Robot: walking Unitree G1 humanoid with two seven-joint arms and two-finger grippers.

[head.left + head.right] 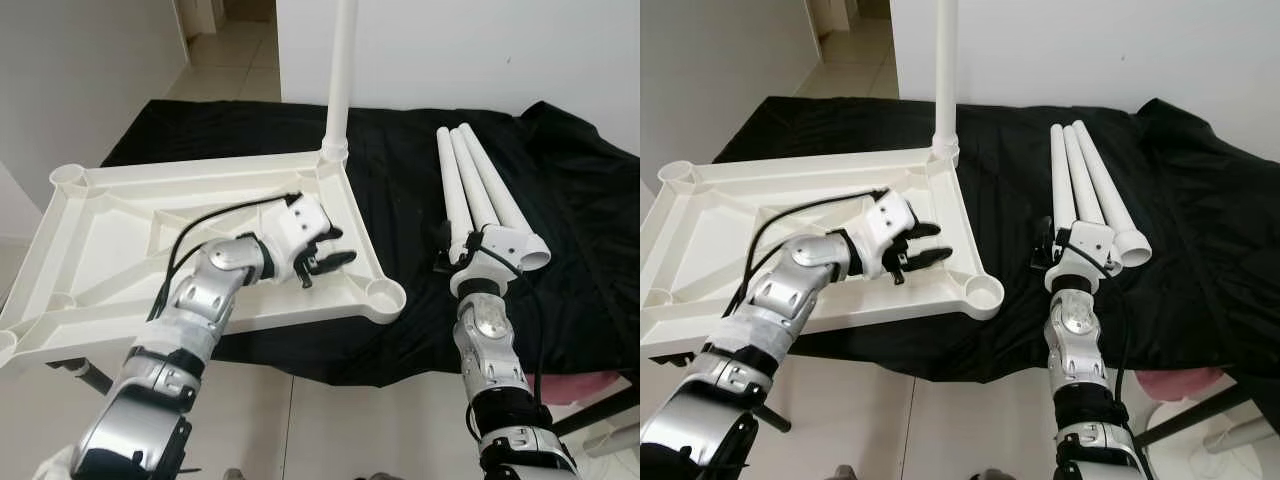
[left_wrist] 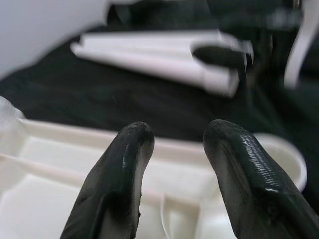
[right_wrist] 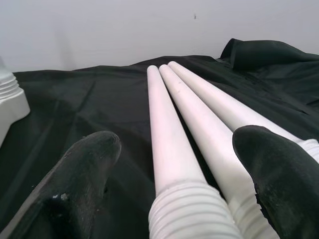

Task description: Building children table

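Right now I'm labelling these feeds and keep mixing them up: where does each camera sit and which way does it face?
Left eye view: on the head, looking down at the tabletop, both arms showing.
Right eye view: same head, same scene; its one fitted leg stands upright.
Left wrist view: along the open left gripper, over the tabletop rim.
Right wrist view: along the open right gripper, astride the loose legs.
Both wrist views share those legs on the black cloth.

White tabletop (image 1: pixel 120 240) lies upside down under left gripper (image 1: pixel 325 262), one leg (image 1: pixel 342 80) fitted upright; three loose legs (image 1: pixel 475 185) ahead of right gripper (image 3: pixel 174 164).
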